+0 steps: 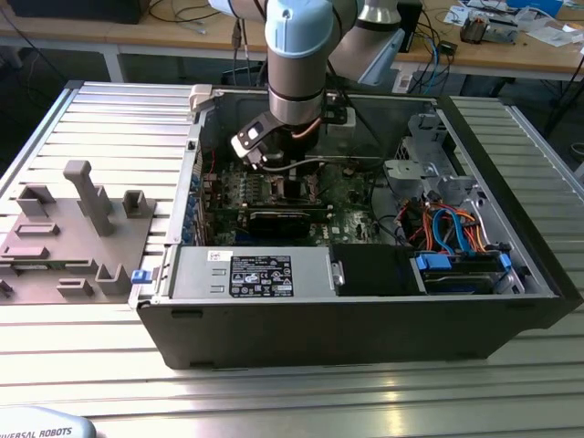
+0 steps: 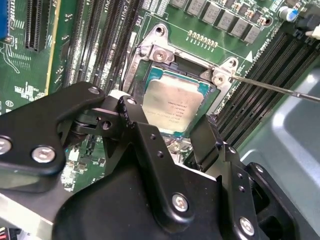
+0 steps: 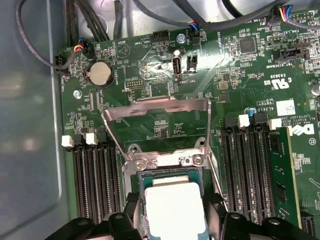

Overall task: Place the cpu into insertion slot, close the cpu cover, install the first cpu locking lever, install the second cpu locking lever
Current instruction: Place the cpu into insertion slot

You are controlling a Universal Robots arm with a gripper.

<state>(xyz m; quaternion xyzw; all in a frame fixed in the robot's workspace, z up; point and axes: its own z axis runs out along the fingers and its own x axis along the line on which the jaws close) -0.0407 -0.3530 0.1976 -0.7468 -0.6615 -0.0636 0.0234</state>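
Cpu [image 3: 174,207] seated silver face up in the insertion slot [image 3: 170,174], seen in both wrist views. My gripper [image 2: 169,125] hangs over it, fingers [image 3: 218,207] spread apart, flanking its opposite edges. The cpu cover [image 3: 160,103] stands raised.

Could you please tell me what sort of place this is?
Probably a robotics lab or electronics workshop: an open computer case sits on a slotted metal table under a robot arm, with cluttered wooden workbenches behind.
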